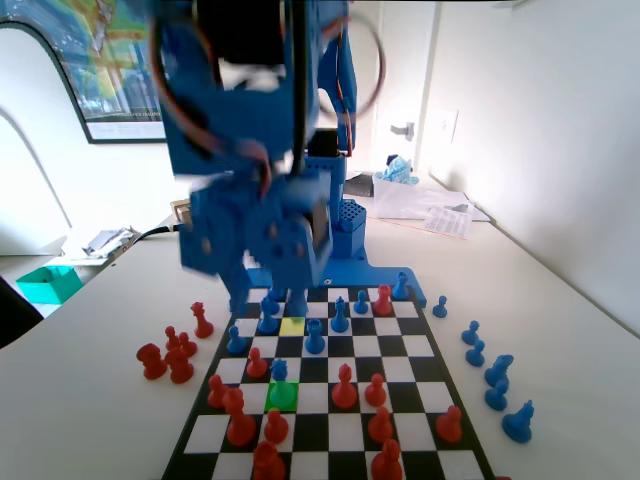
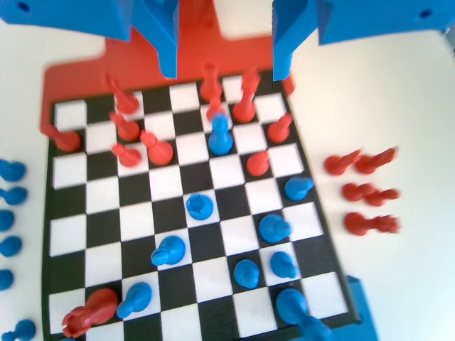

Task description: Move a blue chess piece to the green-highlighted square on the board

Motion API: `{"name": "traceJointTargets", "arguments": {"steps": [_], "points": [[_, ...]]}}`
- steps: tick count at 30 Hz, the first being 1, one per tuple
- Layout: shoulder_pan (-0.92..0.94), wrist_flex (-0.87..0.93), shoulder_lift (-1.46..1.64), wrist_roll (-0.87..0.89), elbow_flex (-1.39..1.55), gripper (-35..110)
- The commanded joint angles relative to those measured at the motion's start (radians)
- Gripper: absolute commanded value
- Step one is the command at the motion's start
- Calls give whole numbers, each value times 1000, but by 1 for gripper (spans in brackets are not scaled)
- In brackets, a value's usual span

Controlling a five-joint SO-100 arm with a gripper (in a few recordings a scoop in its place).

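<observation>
While I hang above the board (image 1: 330,420), my pincer (image 2: 224,71) is part open with nothing between its two blue jaws, which drop from the top of the wrist view well above the pieces. In the fixed view my pincer (image 1: 270,300) is a blurred blue mass over the far rows, so I read its state from the wrist view alone. The blue piece (image 1: 279,371) stands on the green square (image 1: 282,395) in the fixed view, left of the board's middle, with red pawns (image 1: 344,388) close around it. In the wrist view that same blue piece (image 2: 220,137) stands among the red pawns (image 2: 159,150) in the upper half of the board (image 2: 67,234), below the gap between my jaws. One yellow square (image 1: 292,326) lies three rows farther from the fixed camera, bare, with other blue pieces (image 1: 315,338) just beside it. Off the board, captured blue pieces (image 1: 497,385) sit on the bench (image 1: 80,410) at the right of the fixed view and red ones (image 1: 168,355) at the left.
</observation>
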Motion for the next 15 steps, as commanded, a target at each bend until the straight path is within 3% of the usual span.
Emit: {"name": "traceJointTargets", "arguments": {"steps": [1,15], "points": [[43,103,192,-44,-84,17],[104,190,523,-132,-32,9]]}}
